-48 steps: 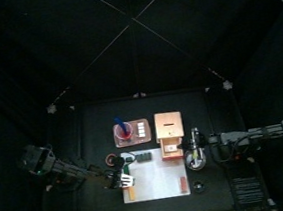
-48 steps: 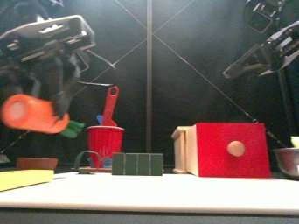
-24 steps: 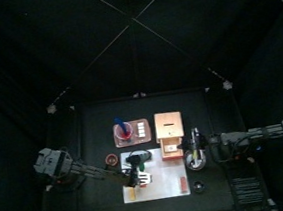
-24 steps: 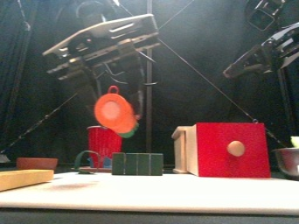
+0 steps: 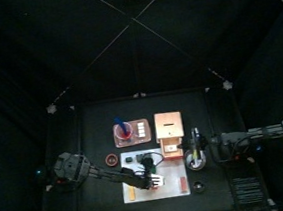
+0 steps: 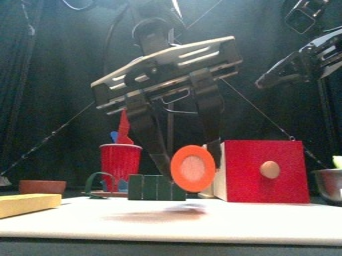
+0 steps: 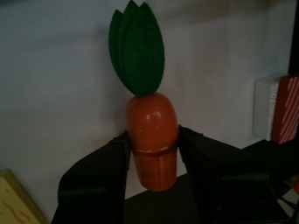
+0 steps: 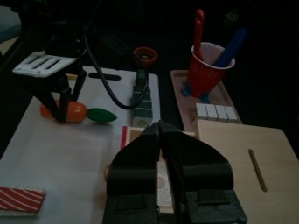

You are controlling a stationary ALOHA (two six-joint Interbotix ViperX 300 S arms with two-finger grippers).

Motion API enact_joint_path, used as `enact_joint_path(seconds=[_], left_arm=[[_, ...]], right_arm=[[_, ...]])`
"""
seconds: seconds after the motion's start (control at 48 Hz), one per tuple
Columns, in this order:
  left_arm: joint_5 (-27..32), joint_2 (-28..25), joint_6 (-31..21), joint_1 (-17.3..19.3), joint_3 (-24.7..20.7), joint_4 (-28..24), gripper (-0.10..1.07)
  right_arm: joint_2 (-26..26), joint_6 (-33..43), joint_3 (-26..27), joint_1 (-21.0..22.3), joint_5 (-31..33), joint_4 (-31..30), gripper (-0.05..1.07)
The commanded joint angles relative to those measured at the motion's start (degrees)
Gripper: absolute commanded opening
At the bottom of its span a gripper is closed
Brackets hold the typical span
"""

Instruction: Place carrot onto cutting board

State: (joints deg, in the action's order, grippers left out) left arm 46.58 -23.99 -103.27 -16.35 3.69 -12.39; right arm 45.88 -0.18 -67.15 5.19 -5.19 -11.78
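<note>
Carrot (image 7: 152, 144) with green leaves sits clamped between the left gripper's (image 7: 153, 150) jaws, hanging just above the white cutting board (image 6: 267, 222) at mid-frame, while the right gripper (image 8: 167, 150) rests pinched together.

no readable text, labels (none anywhere)

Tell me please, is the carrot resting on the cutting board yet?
Not yet: the left gripper holds the carrot just above the cutting board.

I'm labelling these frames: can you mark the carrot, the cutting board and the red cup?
carrot (image 7: 153, 140): left wrist view, orange body between the jaws.
cutting board (image 6: 254, 222): front view, bare white top surface.
red cup (image 6: 120, 161): front view, side wall.
</note>
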Motion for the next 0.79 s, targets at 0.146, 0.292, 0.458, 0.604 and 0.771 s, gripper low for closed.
enact_joint_path(seconds=[0.146, 0.292, 0.458, 0.604, 0.771], left_arm=[[-0.35, 0.18, -0.09, 0.26, -2.20, 0.09, 0.69], [-1.58, 0.00, -0.09, 0.44, -2.02, 0.00, 0.76], [-1.76, -0.09, 0.00, 0.44, -1.58, 0.09, 0.87], [-1.76, 0.00, 0.00, 0.53, -1.49, 0.09, 0.88], [-1.49, 0.26, 0.09, 0.53, -1.32, 0.09, 0.88]], right_arm=[[0.09, 0.00, 0.97, 0.18, -0.26, -0.35, 0.04], [0.09, 0.18, 0.97, 0.18, 0.00, -0.35, 0.04], [0.09, 0.26, 0.97, -0.18, 0.35, -0.35, 0.04], [0.09, 0.18, 1.05, -0.26, 0.88, -0.35, 0.04], [0.09, 0.09, 0.97, -0.26, 0.88, -0.35, 0.04]])
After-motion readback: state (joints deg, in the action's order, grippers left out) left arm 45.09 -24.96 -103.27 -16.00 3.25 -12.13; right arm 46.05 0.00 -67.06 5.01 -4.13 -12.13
